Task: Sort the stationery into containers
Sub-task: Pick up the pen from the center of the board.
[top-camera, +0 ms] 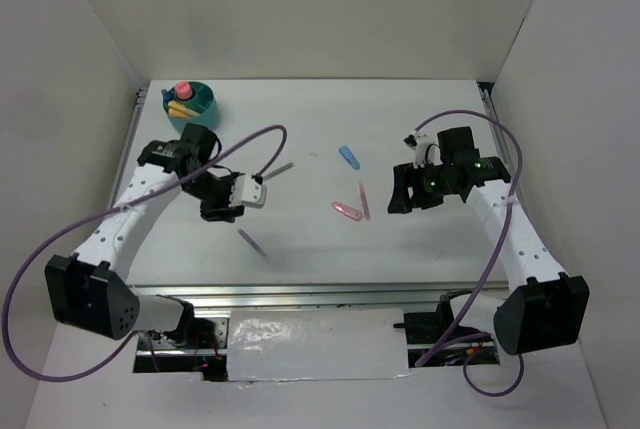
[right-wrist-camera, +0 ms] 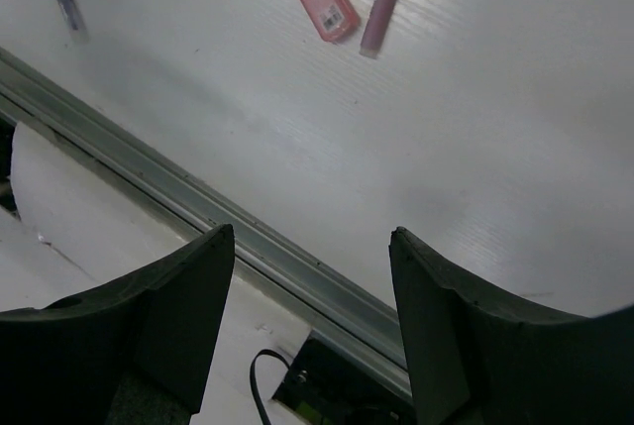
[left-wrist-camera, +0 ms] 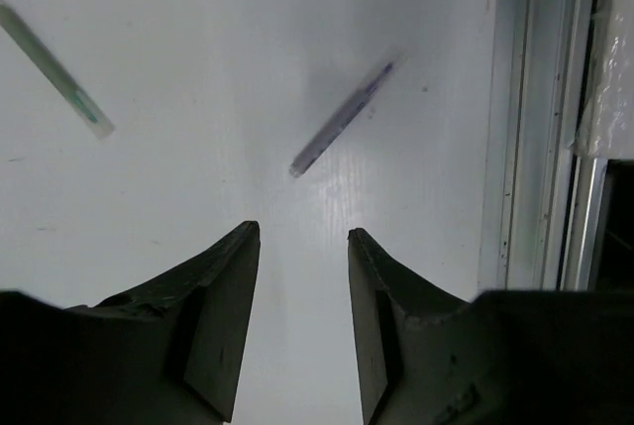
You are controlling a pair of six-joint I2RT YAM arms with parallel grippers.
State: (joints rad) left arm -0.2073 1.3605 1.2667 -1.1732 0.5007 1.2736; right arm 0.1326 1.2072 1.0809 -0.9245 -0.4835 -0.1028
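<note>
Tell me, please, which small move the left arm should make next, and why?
Probably ease the left gripper forward and down over the purple pen. Its jaws stand apart and empty, and the pen lies on the table just ahead of them, not yet between them.

White table, plain white walls on three sides.
We note faint wood grain on the table, a metal rail along its near edge and a crinkled pale sheet just below; light even, shadows soft.
</note>
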